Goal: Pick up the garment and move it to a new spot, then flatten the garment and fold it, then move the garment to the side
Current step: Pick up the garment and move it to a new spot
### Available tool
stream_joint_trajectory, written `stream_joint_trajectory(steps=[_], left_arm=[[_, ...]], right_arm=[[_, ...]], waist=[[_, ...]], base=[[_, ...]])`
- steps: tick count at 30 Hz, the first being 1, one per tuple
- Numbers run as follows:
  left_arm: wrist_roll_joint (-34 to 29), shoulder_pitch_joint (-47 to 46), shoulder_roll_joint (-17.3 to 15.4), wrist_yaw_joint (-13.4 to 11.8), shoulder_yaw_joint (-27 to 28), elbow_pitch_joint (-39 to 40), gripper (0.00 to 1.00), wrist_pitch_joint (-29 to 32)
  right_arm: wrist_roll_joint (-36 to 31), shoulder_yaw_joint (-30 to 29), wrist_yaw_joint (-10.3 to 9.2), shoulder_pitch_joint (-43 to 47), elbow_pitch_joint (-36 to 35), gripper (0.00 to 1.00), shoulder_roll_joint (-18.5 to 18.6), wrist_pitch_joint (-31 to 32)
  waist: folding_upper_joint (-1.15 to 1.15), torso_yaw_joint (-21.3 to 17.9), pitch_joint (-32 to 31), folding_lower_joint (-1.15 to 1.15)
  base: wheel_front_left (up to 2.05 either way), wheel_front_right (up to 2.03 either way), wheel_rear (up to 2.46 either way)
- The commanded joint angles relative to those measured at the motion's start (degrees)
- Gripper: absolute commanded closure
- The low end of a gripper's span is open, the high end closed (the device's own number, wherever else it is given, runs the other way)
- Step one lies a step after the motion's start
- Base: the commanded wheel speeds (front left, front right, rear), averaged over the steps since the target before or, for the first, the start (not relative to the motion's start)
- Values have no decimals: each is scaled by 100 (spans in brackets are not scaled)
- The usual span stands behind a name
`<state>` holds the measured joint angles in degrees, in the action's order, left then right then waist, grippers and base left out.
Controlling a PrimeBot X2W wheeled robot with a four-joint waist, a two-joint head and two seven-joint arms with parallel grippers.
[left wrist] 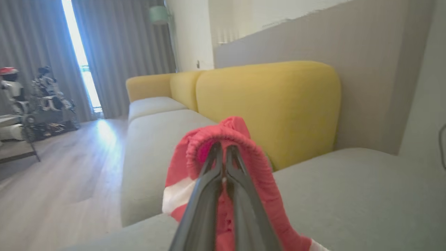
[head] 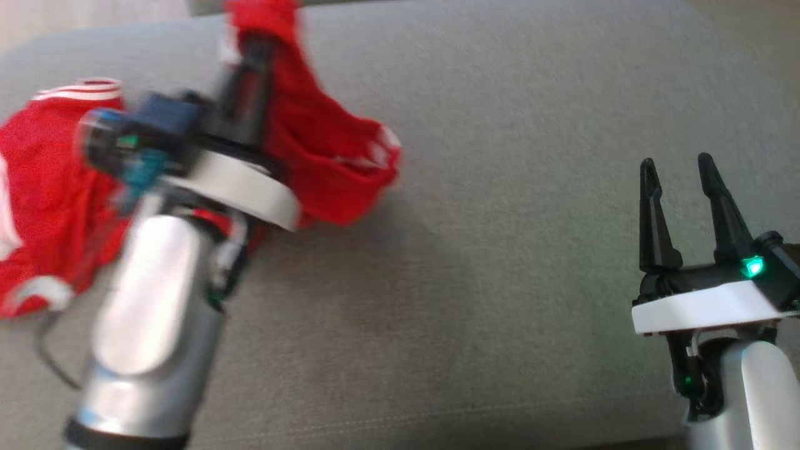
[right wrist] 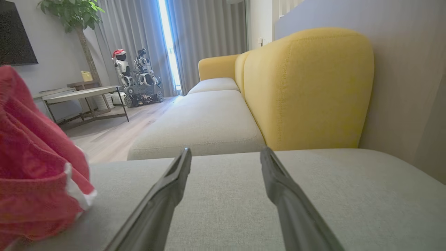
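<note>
Head view | left gripper (head: 259, 56) clamped on red garment (head: 325, 144) by thin fold; may slip if swung | right gripper (head: 678, 165) spread wide, empty

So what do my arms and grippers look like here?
The left gripper and right gripper match: two long tapered black fingers, white collar, rounded silver forearm. Green light on the right one's base; thin dark cable beside the left forearm.

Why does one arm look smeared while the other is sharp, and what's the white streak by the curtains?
Head view: left tool and garment blurred, as if by motion; right tool sharp. Left wrist view: the window gap glares white, near fingers soft. Right wrist view: same glare, otherwise crisp.
</note>
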<state>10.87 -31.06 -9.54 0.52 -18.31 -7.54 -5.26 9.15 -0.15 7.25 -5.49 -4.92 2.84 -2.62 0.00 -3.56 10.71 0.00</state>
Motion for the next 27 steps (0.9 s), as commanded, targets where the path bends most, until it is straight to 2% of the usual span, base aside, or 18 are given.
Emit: stream_joint_trajectory(steps=[1,5,9,14,20,21,22,27], left_arm=[[-81,-194,-1,40,7,128,100,63],[-93,-276,355,199,-522,-353,100,170],[-56,-506,576,330,-1062,-876,100,93],[97,-774,657,394,-1689,-1468,100,42],[667,-954,664,289,-2410,-1993,100,131],[750,-979,665,268,-2506,-2070,58,129],[833,-997,665,249,-2590,-2138,1,117],[1119,-1081,665,177,-2956,-2319,0,-140]], right_arm=[[79,154,24,-223,-225,0,6,-83],[171,246,24,-343,-224,0,5,-153],[269,348,24,-466,-166,0,5,-266],[424,445,24,-545,-27,0,4,-464],[567,524,24,-588,136,0,4,-671],[574,531,24,-595,156,0,4,-693],[581,535,24,-602,175,0,4,-710],[543,475,24,-604,273,0,4,-742]], waist=[[0,-311,286,0],[0,-681,589,0],[0,-1026,870,0],[0,-1405,1086,0],[0,-1683,1219,0],[0,-1696,1224,0],[0,-1703,1223,0],[0,-1543,1067,0]], base=[[0,0,0],[0,0,0],[0,0,0],[0,0,0],[0,0,0],[0,0,0],[0,0,0],[0,0,0]])
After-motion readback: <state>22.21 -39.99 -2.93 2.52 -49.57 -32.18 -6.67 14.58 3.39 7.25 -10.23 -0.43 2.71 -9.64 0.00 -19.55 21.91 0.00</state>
